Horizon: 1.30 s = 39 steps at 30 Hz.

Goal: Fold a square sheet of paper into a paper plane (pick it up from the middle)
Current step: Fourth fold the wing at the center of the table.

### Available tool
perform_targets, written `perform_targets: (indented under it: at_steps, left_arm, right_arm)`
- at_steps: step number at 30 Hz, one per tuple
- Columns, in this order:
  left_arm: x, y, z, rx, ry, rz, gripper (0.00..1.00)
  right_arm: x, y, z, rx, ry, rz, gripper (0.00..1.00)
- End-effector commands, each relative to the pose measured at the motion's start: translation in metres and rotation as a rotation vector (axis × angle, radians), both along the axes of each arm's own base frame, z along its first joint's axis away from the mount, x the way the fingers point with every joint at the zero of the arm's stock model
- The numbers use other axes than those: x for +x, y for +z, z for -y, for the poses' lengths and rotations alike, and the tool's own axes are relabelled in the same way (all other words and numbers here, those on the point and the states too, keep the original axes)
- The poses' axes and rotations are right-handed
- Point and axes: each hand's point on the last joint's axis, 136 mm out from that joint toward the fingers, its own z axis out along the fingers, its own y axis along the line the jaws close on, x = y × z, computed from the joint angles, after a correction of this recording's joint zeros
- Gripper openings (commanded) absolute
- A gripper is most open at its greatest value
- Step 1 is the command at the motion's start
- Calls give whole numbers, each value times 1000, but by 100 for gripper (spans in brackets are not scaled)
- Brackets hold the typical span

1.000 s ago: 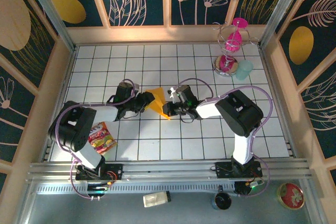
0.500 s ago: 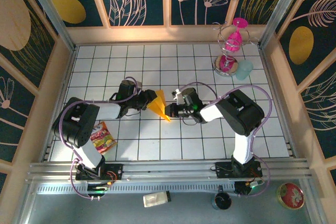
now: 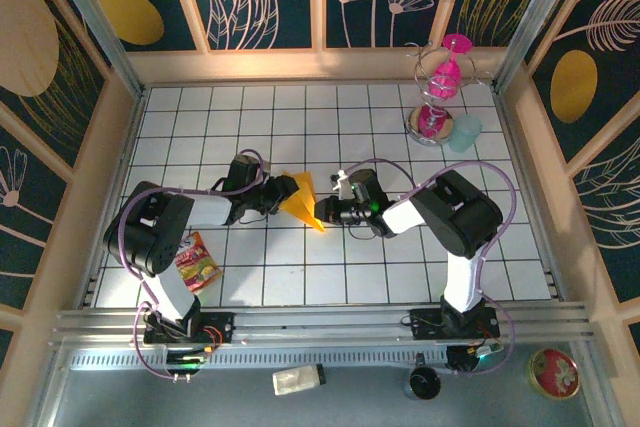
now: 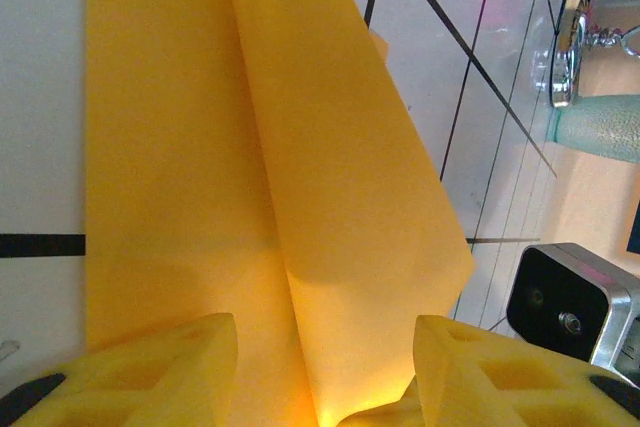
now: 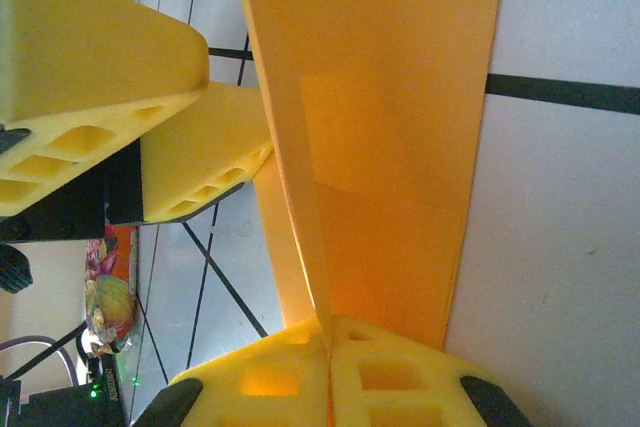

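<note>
**Top external view.** The square sheet of paper (image 3: 303,197) was seen near the middle of the tiled table (image 3: 400,277), already creased into a narrow wedge. Its broad end was turned toward 12 o'clock and its point toward 5 o'clock. The left gripper (image 3: 283,192) was placed at the wedge's 9 o'clock side and the right gripper (image 3: 320,211) near its point, at 4 o'clock. A snack packet (image 3: 195,262) lay well apart at 8 o'clock. The main lengthwise folds were judged done. The final flattening into a finished dart was judged to be left, since one flap stood raised.

**Left wrist view.** The left gripper (image 4: 325,372) was shown released, with its fingers (image 4: 150,372) spread wide apart at 6 o'clock. The sheet (image 4: 170,177) ran up toward 12 o'clock, and a raised flap passed down between the fingers. Whether either finger touched the flap could not be told.

**Right wrist view.** The right gripper (image 5: 328,357) was shown clenched, its two fingers meeting at 6 o'clock on the lower end of the sheet (image 5: 390,97), where the standing crease entered between them. The left gripper's fingers (image 5: 110,47) were seen at 10 o'clock, just beside the paper, with a gap between them.
</note>
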Motion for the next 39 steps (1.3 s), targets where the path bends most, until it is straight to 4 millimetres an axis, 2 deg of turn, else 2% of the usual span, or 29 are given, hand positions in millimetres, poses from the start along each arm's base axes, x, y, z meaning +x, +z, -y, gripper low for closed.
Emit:
perform_targets:
  at_steps: [1, 11, 16, 22, 23, 25, 30, 31, 34, 39]
  left_arm:
    - [-6, -10, -3, 32, -6, -15, 50]
    - [-10, -16, -5, 48, -5, -35, 49]
    - [-10, -16, -7, 69, -10, -34, 49]
    - [2, 4, -1, 68, -40, 33, 51]
    - [6, 19, 1, 56, -41, 71, 51]
    - [11, 27, 3, 62, -43, 96, 52]
    - [12, 17, 3, 128, -56, 83, 52]
    - [10, 5, 3, 152, -61, 56, 53]
    - [11, -4, -2, 228, -57, 44, 53]
    - [13, -9, -4, 271, -63, 44, 55]
  right_arm:
    - [0, -5, 4, 3, -14, -28, 9]
    - [0, -6, 5, 11, -34, -59, 11]
    - [0, -7, 4, 22, -38, -73, 7]
    - [-1, -8, 4, 34, -42, -79, 5]
    - [-1, -7, 4, 36, -41, -78, 5]
    - [0, -8, 4, 36, -42, -80, 5]
    - [0, -10, 5, 27, -44, -79, 5]
    - [0, -10, 5, 27, -43, -78, 5]
    - [0, -10, 5, 24, -45, -79, 5]
    - [1, -11, 5, 22, -44, -79, 6]
